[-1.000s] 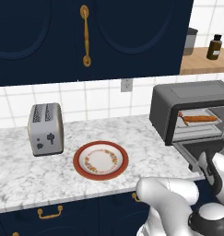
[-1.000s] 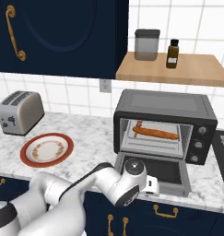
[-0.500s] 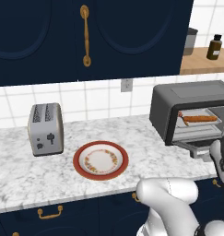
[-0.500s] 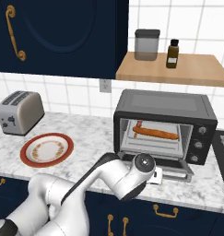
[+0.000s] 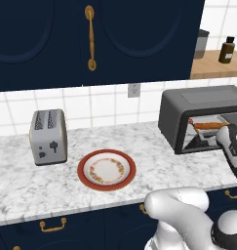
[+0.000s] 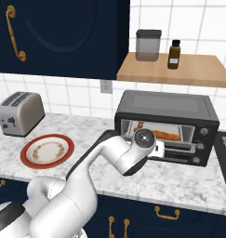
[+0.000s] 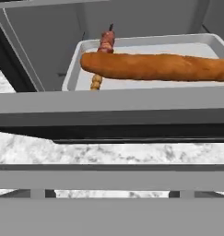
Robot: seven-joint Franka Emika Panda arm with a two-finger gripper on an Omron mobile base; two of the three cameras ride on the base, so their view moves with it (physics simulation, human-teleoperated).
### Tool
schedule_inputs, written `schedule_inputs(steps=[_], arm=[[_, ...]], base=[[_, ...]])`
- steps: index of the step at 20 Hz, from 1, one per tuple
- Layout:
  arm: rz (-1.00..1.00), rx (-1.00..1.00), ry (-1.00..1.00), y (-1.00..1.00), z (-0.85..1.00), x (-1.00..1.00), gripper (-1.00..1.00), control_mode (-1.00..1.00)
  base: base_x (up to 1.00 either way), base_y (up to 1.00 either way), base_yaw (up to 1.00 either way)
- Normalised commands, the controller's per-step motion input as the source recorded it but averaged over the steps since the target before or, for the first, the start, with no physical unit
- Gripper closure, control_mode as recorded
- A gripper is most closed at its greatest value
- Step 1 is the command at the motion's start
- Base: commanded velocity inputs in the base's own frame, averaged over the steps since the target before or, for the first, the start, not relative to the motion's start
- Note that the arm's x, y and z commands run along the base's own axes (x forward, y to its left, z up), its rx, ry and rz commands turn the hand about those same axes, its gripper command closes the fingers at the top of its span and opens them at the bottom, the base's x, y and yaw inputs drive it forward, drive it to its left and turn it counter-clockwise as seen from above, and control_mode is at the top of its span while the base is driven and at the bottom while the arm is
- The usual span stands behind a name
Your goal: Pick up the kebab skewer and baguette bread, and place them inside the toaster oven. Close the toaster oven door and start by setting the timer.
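Baguette bread [image 7: 159, 67] lies across the kebab skewer [image 7: 104, 46] on the tray [image 7: 76, 73] inside the toaster oven [image 6: 166, 125], at 12 o'clock in hand view. Fingers open, gripping nothing.

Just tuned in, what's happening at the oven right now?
Both foods are already loaded: the baguette bread lies across the kebab skewer on the tray inside the toaster oven. The plate is bare. The toaster oven door is not yet shut, and the open, empty gripper is at it.
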Motion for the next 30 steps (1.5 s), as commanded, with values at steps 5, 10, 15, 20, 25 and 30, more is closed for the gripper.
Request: schedule_inputs(steps=[5, 10, 15, 20, 25, 30], arm=[[-0.09, 0.00, -0.14, 0.58, 0.00, 0.98, -1.00, -1.00], [-0.05, 0.00, -0.11, 0.20, 0.20, 0.95, -1.00, -1.00], [-0.03, 0.00, -0.05, 0.00, 0.19, 0.62, -1.00, -1.00], [-0.02, 0.00, 0.00, 0.00, 0.16, -0.20, -1.00, -1.00], [-0.03, 0.00, -0.01, -0.14, 0.47, -0.44, -1.00, -1.00], [-0.03, 0.00, 0.00, -0.65, 0.35, -0.46, -1.00, -1.00]], base=[[0.00, 0.00, 0.00], [0.00, 0.00, 0.00], [0.00, 0.00, 0.00], [0.00, 0.00, 0.00], [0.00, 0.00, 0.00], [0.00, 0.00, 0.00]])
